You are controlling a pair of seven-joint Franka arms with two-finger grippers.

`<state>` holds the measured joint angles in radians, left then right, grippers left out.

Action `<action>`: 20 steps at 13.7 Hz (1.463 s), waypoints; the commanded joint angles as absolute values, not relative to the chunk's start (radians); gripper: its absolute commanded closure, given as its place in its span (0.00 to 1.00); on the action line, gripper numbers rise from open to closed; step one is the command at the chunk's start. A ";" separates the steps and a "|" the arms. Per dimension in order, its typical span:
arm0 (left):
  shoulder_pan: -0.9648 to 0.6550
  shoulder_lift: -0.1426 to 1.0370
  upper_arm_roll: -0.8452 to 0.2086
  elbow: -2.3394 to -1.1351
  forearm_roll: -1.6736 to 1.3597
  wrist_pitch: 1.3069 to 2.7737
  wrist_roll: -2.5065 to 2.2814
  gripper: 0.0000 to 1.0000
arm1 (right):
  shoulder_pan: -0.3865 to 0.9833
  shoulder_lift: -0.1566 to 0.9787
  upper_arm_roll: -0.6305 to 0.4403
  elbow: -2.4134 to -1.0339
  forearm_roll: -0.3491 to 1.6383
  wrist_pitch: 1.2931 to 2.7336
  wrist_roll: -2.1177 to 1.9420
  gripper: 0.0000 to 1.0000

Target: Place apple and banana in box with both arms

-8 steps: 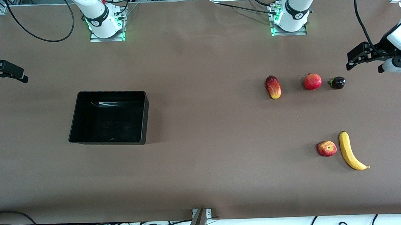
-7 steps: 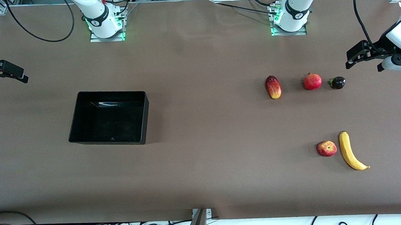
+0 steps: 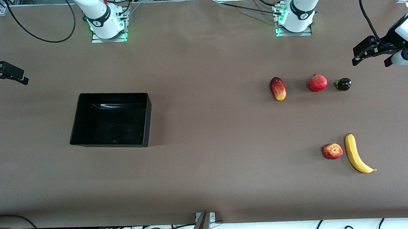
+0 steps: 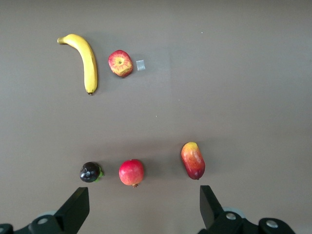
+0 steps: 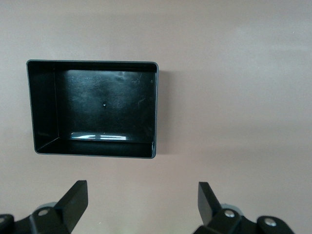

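Note:
The red apple (image 3: 332,151) and the yellow banana (image 3: 356,153) lie side by side on the table at the left arm's end, near the front camera. They also show in the left wrist view, apple (image 4: 120,63) and banana (image 4: 83,58). The black box (image 3: 114,94) stands empty toward the right arm's end, and shows in the right wrist view (image 5: 92,62). My left gripper (image 3: 356,59) hangs open and empty over the table's end, by the row of other fruits (image 4: 144,209). My right gripper (image 3: 22,79) hangs open and empty over the table's other end (image 5: 141,204).
A red-and-yellow mango (image 3: 278,88), a red pomegranate (image 3: 318,83) and a small dark fruit (image 3: 344,84) lie in a row farther from the camera than the apple. A tiny pale scrap (image 4: 141,65) lies beside the apple. Cables run along the table's edges.
My left gripper has shifted slightly toward the base side of the table. The right arm and all fruits have not moved.

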<state>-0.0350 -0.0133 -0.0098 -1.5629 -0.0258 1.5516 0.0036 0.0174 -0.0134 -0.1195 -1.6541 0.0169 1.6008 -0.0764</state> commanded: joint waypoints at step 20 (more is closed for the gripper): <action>-0.038 0.063 0.002 -1.580 -0.041 1.586 -0.018 0.00 | 0.031 0.115 -0.115 -2.234 0.020 2.389 0.014 0.00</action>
<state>-0.0349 0.0465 -0.0038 -1.5976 -0.0258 1.5790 -0.0150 0.0289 0.1294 -0.1176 -2.1144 0.0176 2.2359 -0.0027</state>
